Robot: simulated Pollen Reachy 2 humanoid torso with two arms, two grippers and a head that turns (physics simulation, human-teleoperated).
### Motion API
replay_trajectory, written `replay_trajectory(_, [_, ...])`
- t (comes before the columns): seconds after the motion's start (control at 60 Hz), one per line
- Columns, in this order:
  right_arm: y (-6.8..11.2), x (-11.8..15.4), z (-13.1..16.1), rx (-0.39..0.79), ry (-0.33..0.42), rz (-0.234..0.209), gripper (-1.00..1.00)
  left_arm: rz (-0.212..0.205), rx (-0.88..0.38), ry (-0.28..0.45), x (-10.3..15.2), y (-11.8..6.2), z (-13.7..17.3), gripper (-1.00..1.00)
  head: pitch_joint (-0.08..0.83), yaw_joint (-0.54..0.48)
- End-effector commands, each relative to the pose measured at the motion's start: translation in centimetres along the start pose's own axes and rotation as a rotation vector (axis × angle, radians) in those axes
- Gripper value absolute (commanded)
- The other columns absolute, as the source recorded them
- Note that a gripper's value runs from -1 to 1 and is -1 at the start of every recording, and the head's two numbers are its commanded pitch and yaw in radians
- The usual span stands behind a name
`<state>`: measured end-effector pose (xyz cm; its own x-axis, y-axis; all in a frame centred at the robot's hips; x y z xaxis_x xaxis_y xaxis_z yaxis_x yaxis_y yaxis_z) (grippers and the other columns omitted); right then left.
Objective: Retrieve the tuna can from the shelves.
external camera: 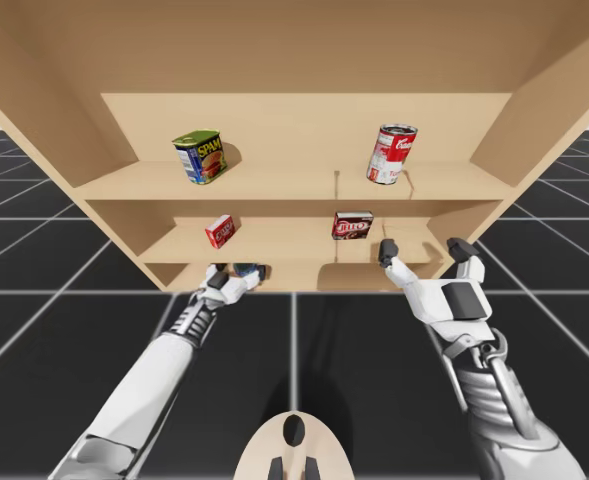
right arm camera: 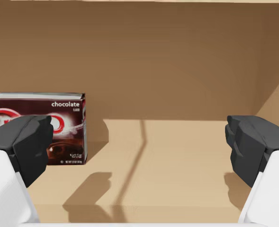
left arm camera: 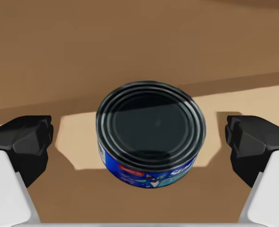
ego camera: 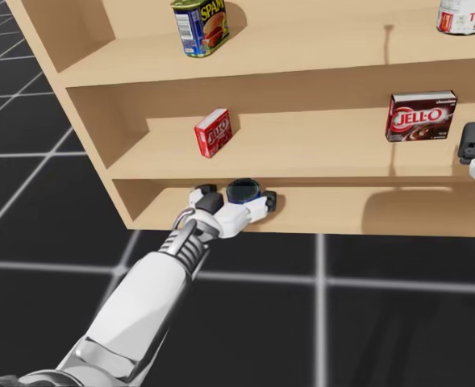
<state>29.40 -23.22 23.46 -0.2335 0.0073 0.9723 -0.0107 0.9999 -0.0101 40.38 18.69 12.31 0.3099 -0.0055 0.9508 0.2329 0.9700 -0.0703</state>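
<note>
The shelves (external camera: 274, 183) hold a blue rectangular can (external camera: 200, 156) and a red-and-white round can (external camera: 391, 153) on the top board, and a small red box (external camera: 220, 231) and a dark red box (external camera: 352, 224) on the middle one. The tuna can (left arm camera: 151, 130) sits on the bottom shelf between the fingers of my left gripper (ego camera: 237, 200), which is spread wide and touches neither side. My right gripper (external camera: 424, 248) gapes wide near the dark red box.

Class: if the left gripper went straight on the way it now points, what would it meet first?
Most likely the tuna can. It sits on the bottom shelf, centred ahead of the left gripper between its open fingers, with a gap on each side.
</note>
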Motion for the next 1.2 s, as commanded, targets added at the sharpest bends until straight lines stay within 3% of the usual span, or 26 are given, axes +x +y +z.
replay_trajectory(0.017, [0.3,0.0,0.2,-0.004,-0.001,-0.014,-1.0,0.067,-0.057,0.044,-1.3,-3.5,-1.9,-1.0,0.59,0.22])
replay_trajectory(0.133, [0.4,0.0,0.2,-0.004,0.0,-0.014,-1.0,0.057,-0.061,0.054,-1.6,-3.6,-2.2,-1.0,0.592,0.22])
replay_trajectory(0.167, [0.4,0.0,0.2,-0.004,0.0,-0.014,-1.0,0.056,-0.058,0.055,-1.6,-3.6,-2.2,-0.89,0.592,0.22])
replay_trajectory(0.183, [0.4,0.0,0.2,-0.004,0.0,-0.014,-1.0,0.054,-0.055,0.055,-1.7,-3.6,-2.2,-0.58,0.593,0.22])
replay_trajectory(0.2, [0.4,0.0,0.2,-0.004,0.0,-0.013,-1.0,0.051,-0.053,0.054,-1.7,-3.6,-2.2,0.21,0.593,0.22])
replay_trajectory(0.217, [0.4,0.0,0.2,-0.004,0.001,-0.013,-1.0,0.05,-0.055,0.055,-1.7,-3.6,-2.1,0.59,0.593,0.22])
replay_trajectory(0.233, [0.4,0.0,0.3,-0.004,0.001,-0.013,-1.0,0.049,-0.054,0.056,-1.8,-3.6,-2.1,0.82,0.593,0.22])
replay_trajectory(0.267, [0.4,0.0,0.3,-0.004,0.002,-0.013,-1.0,0.044,-0.056,0.06,-1.8,-3.6,-2.1,0.93,0.593,0.22])
replay_trajectory(0.517, [0.4,0.0,0.4,-0.007,0.0,-0.014,-1.0,0.019,-0.062,0.048,-1.7,-4.1,-1.4,1.0,0.593,0.21])
replay_trajectory(0.683, [0.4,0.1,0.4,-0.008,-0.002,-0.015,-1.0,0.002,-0.061,-0.073,0.2,-4.0,0.4,1.0,0.592,0.21])
replay_trajectory(0.85, [0.5,0.1,0.4,-0.007,-0.004,-0.015,-1.0,-0.012,-0.06,-0.136,1.3,-3.8,2.7,1.0,0.589,0.22])
replay_trajectory(1.083, [0.5,0.1,0.4,-0.003,-0.001,-0.018,-1.0,-0.026,-0.057,-0.128,1.3,-3.2,6.6,1.0,0.583,0.22])
replay_trajectory(1.2, [0.3,0.0,0.6,0.055,0.003,-0.024,-1.0,-0.043,-0.07,-0.11,1.2,-2.4,9.6,1.0,0.58,0.22])
